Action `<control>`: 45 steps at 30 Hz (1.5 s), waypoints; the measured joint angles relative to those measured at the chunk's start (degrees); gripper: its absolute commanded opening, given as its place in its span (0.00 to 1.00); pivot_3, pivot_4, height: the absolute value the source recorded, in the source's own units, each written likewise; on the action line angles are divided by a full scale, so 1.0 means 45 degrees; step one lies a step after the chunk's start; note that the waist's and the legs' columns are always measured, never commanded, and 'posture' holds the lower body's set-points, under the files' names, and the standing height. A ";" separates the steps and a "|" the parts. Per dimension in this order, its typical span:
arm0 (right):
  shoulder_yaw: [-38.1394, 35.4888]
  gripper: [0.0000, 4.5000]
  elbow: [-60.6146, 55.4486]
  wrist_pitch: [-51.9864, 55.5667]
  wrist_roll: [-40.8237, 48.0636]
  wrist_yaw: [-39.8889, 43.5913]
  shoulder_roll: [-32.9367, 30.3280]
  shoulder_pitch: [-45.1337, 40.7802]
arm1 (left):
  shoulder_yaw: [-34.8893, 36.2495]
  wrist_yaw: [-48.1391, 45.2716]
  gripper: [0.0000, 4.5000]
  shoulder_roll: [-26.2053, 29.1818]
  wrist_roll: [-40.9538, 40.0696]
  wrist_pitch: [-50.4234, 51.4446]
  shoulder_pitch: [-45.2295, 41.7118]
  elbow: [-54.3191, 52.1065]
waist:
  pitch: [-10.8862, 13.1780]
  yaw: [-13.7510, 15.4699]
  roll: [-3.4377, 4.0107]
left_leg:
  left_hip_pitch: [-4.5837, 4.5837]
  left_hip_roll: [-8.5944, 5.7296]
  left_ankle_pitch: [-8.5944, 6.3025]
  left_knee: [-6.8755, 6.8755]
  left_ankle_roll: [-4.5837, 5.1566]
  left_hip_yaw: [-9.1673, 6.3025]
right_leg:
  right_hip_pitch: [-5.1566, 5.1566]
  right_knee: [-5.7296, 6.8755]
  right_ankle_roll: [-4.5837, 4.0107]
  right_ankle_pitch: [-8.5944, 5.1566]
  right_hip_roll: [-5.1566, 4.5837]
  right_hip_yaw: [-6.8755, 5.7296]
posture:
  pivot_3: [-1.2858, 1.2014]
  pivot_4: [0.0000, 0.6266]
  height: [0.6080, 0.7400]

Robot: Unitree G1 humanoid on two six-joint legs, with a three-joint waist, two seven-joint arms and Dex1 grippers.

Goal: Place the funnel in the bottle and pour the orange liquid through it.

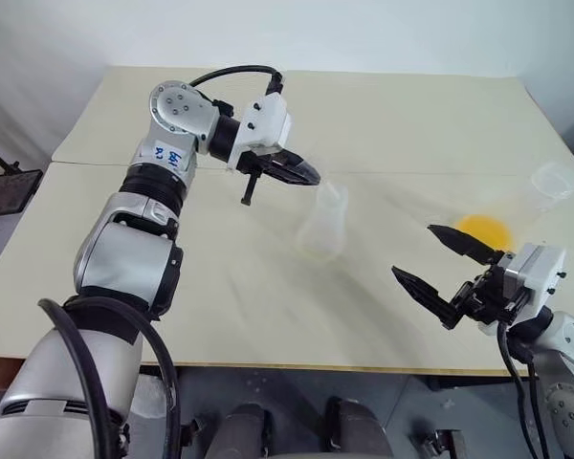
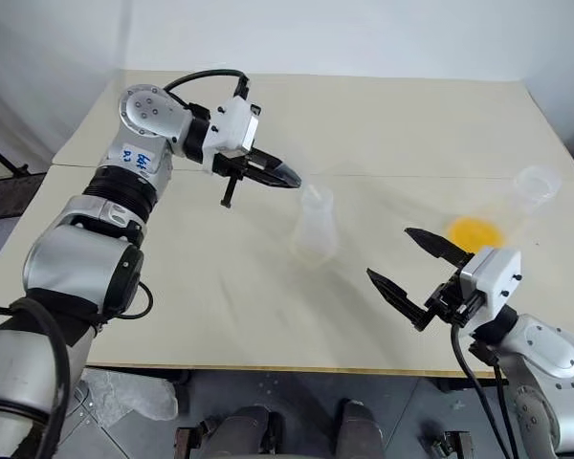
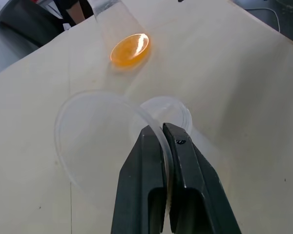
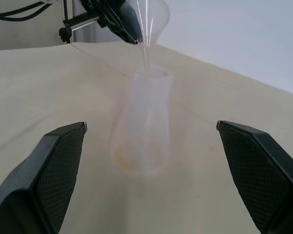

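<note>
funnel [image 4: 147, 19]: clear, colourless thin plastic; wide round mouth tapering to a thin spout. Sits upper centre of the right wrist frame, spout tip right at the bottle's rim, just entering or about to; can't tell which.
funnel handling: looks very light and a bit flexy, slick surface. The rim pinch works but twists easily; the wall near the mouth is the only sensible place to hold it, the spout looks too thin.
left gripper [image 1: 306, 175]: jaws fully closed on the funnel's rim wall, one finger inside and one outside (left wrist view). Upper centre of the left eye frame.
bottle [image 1: 323, 224]: clear conical flask, upright on the tabletop [image 1: 220, 287], centre of the frame. Wide base, short neck, faint yellowish tint at the bottom. Looks near-empty, so light and easy to knock over; side load from the spout could tip it.
orange liquid [image 1: 484, 229]: opaque yellow-orange shallow pool inside a second clear flask [image 1: 540, 191], right of frame, well apart from the bottle.
second flask handling: rigid, smooth, probably slippery; liquid low, so not heavy. Best held around the body just below the neck.
right gripper [image 1: 438, 270]: jaws wide open, empty. Lower right of frame, near the second flask, not touching it.
</note>
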 measured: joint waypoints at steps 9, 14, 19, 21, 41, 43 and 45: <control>0.0031 1.00 0.0002 -0.0039 -0.0148 -0.0030 0.0034 -0.0063 | 0.0001 0.0000 0.00 -0.0487 0.1009 -0.0844 -0.0623 0.0442 | 0.0003 0.0002 -0.0005 | -0.0004 -0.0002 -0.0001 0.0000 0.0003 0.0001 | 0.0000 -0.0001 0.0001 0.0001 -0.0001 -0.0003 | 0.52 0.24 1.00; 0.0032 1.00 0.0001 -0.0048 -0.0217 -0.0092 0.0146 0.0070 | -0.0007 0.0001 0.00 -0.0551 0.1640 -0.1313 -0.0775 0.0705 | 0.0003 -0.0002 -0.0005 | -0.0004 -0.0001 -0.0001 -0.0001 0.0004 0.0003 | -0.0001 -0.0002 0.0001 0.0001 -0.0001 -0.0004 | 0.52 0.24 1.00; 0.0031 1.00 0.0001 -0.0055 -0.0262 -0.0116 0.0175 0.0092 | -0.0040 0.0003 0.00 -0.0599 0.2274 -0.1637 -0.0989 0.0834 | 0.0004 0.0009 -0.0007 | -0.0006 -0.0002 -0.0001 -0.0001 0.0008 0.0002 | -0.0001 -0.0003 0.0002 0.0001 -0.0001 -0.0005 | 0.52 0.24 1.00; 0.0030 1.00 0.0002 -0.0058 -0.0268 -0.0116 0.0174 0.0092 | -0.0041 0.0003 0.00 -0.0618 0.2454 -0.1758 -0.1097 0.0878 | 0.0004 0.0002 -0.0007 | -0.0006 -0.0002 -0.0002 -0.0001 0.0008 0.0002 | -0.0001 -0.0003 0.0002 0.0001 -0.0001 -0.0004 | 0.52 0.24 1.00; 0.0030 1.00 0.0058 -0.0302 -0.0604 -0.0117 0.0174 0.0079 | 0.0076 0.0016 0.93 -0.0998 0.3469 -0.2505 -0.1515 0.1203 | 0.0006 0.0003 -0.0010 | -0.0007 -0.0001 -0.0004 0.0000 0.0013 0.0003 | -0.0002 -0.0002 0.0003 0.0001 -0.0001 -0.0005 | 0.52 0.24 1.00; 0.0030 1.00 0.0106 -0.0307 -0.0620 -0.0117 0.0174 0.0057 | 0.0157 0.0015 1.00 -0.0999 0.3469 -0.2490 -0.1515 0.1203 | 0.0006 0.0001 -0.0010 | -0.0006 -0.0001 -0.0004 0.0000 0.0013 0.0003 | -0.0002 -0.0002 0.0003 0.0001 -0.0001 -0.0005 | 0.52 0.24 1.00; 0.0030 1.00 0.0143 -0.0307 -0.0631 -0.0117 0.0174 -0.0027 | 0.0256 0.0015 1.00 -0.0999 0.3469 -0.2476 -0.1515 0.1204 | 0.0006 -0.0001 -0.0010 | -0.0006 -0.0001 -0.0004 0.0000 0.0012 0.0003 | -0.0002 -0.0002 0.0003 0.0001 -0.0001 -0.0005 | 0.52 0.24 1.00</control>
